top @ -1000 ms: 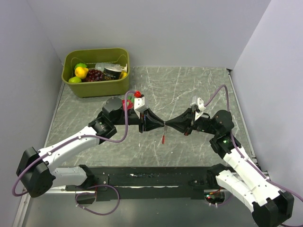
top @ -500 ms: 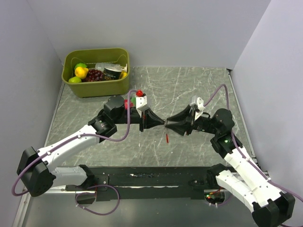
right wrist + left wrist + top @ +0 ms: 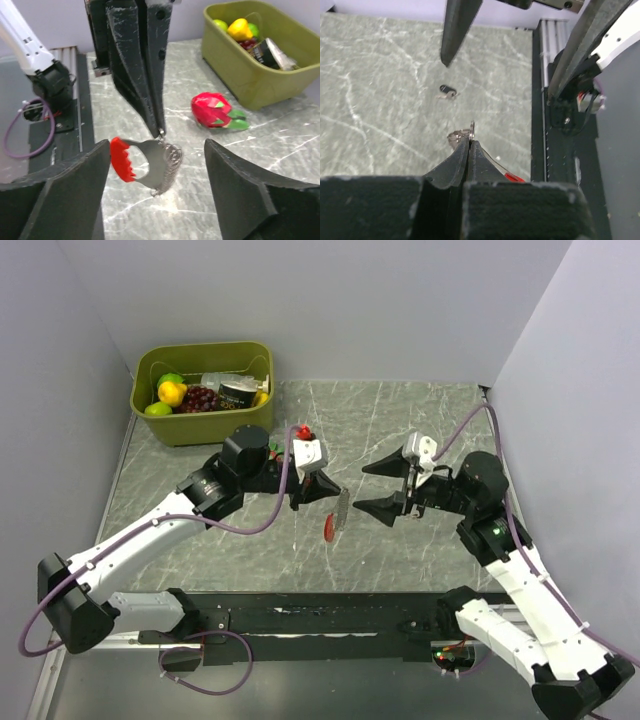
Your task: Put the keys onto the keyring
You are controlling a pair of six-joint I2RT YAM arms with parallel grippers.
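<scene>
1. Two end effectors, one load: my left end effector [image 3: 335,491] is pinched tight on the keyring [image 3: 340,510], which hangs clear above the tabletop [image 3: 400,420], red fob [image 3: 327,528] lowest.
2. My right end effector [image 3: 362,488] stands wide and empty, facing the keyring, near but apart.
3. One small dark item [image 3: 447,91], possibly a key, lies on the tabletop; too small to tell.
4. Step in hand, as I judge it: steady the ring with the left, grip it with the right, and approach slowly, because the dangling ring may swing.
5. Tabletop: grey-green, marbled, flat. Olive bin [image 3: 200,430] of toy fruit at far left, dragon fruit toy [image 3: 212,110] near it. Pale plain walls on three sides.
</scene>
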